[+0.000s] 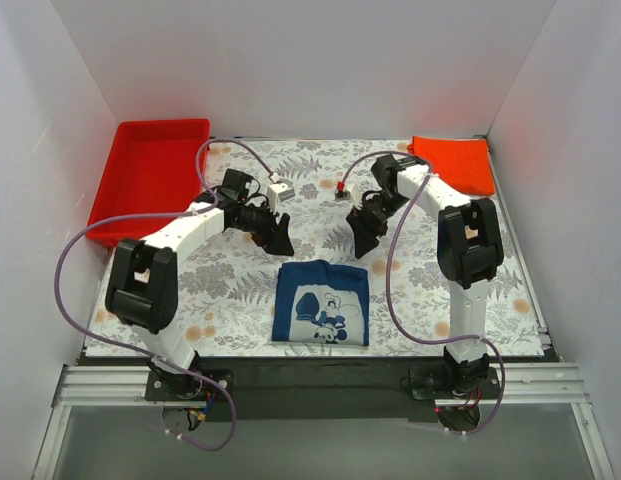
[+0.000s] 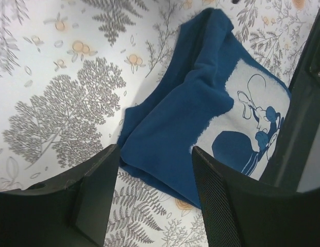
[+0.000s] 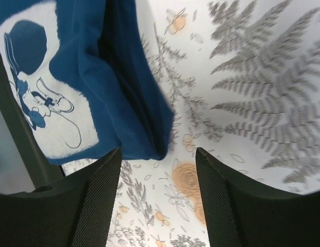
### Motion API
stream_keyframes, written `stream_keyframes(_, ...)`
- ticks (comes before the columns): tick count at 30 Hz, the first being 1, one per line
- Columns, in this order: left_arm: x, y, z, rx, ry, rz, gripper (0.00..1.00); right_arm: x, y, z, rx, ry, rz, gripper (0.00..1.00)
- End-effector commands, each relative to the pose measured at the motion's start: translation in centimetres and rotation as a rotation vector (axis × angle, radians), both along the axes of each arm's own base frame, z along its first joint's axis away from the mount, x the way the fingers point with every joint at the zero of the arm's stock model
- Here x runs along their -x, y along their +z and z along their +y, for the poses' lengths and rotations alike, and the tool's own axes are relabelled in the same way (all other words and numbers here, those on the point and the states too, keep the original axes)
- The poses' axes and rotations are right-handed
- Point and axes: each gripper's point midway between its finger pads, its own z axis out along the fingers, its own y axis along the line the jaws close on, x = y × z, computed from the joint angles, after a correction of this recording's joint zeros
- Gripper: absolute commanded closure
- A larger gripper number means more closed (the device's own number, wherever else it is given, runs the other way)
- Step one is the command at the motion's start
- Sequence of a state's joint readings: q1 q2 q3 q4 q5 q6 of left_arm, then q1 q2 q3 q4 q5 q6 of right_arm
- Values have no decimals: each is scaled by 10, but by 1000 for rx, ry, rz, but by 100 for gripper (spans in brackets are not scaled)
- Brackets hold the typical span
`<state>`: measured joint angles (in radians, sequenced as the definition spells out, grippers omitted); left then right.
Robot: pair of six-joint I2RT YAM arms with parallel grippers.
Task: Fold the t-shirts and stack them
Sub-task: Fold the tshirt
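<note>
Hovering just past the far edge of the navy shirt (image 1: 321,315), both your grippers are empty. The left gripper (image 1: 280,240) has its jaws spread wide, and so does the right gripper (image 1: 365,240). Neither touches cloth. They sit one to each far corner, which looks like the stance for a two-handed pinch or a last smoothing.

The navy shirt lies near the front edge of the floral table cover (image 1: 510,290), between the two arm bases. It is folded to a rough square with the white cartoon print facing up. From the left wrist, the corner under your fingers (image 2: 98,190) looks bunched, with the layers not lying flat.

The orange-red shirt (image 1: 455,163) sits folded in the far right corner, well apart from the navy one, so I judge the stack not yet made.

The red tray (image 1: 150,175) lies at the far left, beside the left arm and off any path between the shirts. On that path you have only the right arm's own forearm and its purple cable (image 1: 390,260). Watch that the loop does not drag across the fold.
</note>
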<state>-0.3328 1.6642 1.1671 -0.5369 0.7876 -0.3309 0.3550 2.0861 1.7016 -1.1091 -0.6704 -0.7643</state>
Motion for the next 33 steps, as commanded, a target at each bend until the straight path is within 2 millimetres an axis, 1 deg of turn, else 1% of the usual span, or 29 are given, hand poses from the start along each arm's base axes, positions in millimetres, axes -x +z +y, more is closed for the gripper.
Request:
stream_keyframes(1,9,6,0,19,-13,131,43,22,0,-2,5,48,37,33)
stream_keyframes(2,6,-5,1,3,-9,164,43,24,-4,-3,7,55,42,32)
stream_keyframes(4,3,-10,1,-6,-14,182,43,30,-10,-4,3,62,65,32)
stream_keyframes(6,3,-19,1,-20,-15,212,42,31,-12,-4,0,65,72,33)
stream_keyframes(8,1,-23,1,-26,-15,226,42,33,-13,-4,-3,64,85,37)
stream_keyframes(9,1,-28,2,-36,-12,239,42,34,-13,-3,-6,72,79,38)
stream_keyframes(12,3,-35,3,-47,-20,256,42,41,-15,-4,-5,88,87,42)
stream_keyframes(14,3,-39,3,-55,-17,264,42,50,-19,-5,-1,104,106,42)
stream_keyframes(17,5,-42,2,-47,-23,273,42,57,-27,-5,8,124,123,43)
stream_keyframes(23,5,-55,7,-79,-12,284,43,56,-28,0,10,126,133,49)
stream_keyframes(27,4,-62,7,-80,-3,279,44,54,-25,2,5,132,119,55)
stream_keyframes(29,3,-64,7,-82,-2,280,45,55,-26,1,9,132,122,62)
stream_keyframes(30,2,-68,7,-89,9,287,47,55,-26,1,10,136,122,64)
stream_keyframes(31,1,-68,7,-92,13,285,50,55,-27,0,14,135,123,69)
stream_keyframes(32,-1,-68,7,-94,14,282,52,55,-26,0,14,137,118,71)
stream_keyframes(33,-2,-67,8,-97,17,273,57,55,-25,0,13,137,117,73)
